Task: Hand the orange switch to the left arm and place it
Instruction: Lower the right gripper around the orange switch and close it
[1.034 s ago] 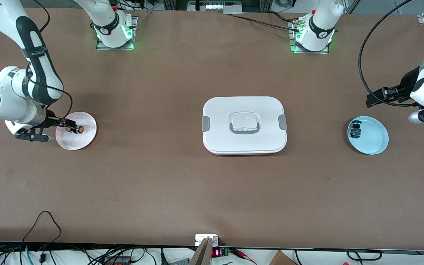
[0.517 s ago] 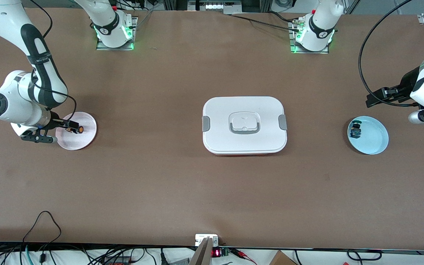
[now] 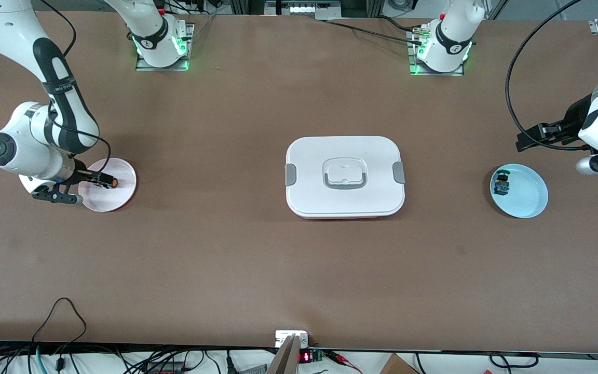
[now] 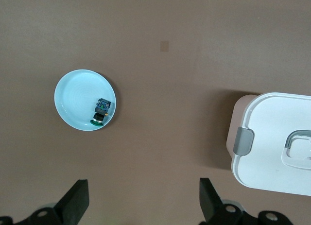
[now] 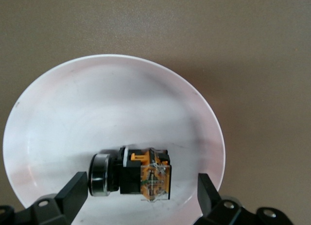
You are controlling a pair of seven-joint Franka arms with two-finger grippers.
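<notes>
The orange switch (image 3: 108,182) lies on its side on a pink plate (image 3: 121,171) at the right arm's end of the table. My right gripper (image 3: 100,181) is low over that plate, open, with a finger on each side of the switch (image 5: 130,174) and small gaps showing. In the right wrist view the plate (image 5: 97,103) fills most of the picture. The white box (image 3: 344,176) sits shut in the middle of the table. My left gripper (image 3: 530,139) hangs open and empty high over the left arm's end, where it waits.
A light blue plate (image 3: 527,200) at the left arm's end holds a small dark switch with a blue-green cap (image 3: 500,184). The left wrist view shows that plate (image 4: 70,94), its switch (image 4: 100,112) and a corner of the box (image 4: 272,152). Cables run along the table's near edge.
The right arm has shifted slightly toward the pink plate, bringing its open fingers closer around the orange switch. The switch, the box and the left arm have not moved.
</notes>
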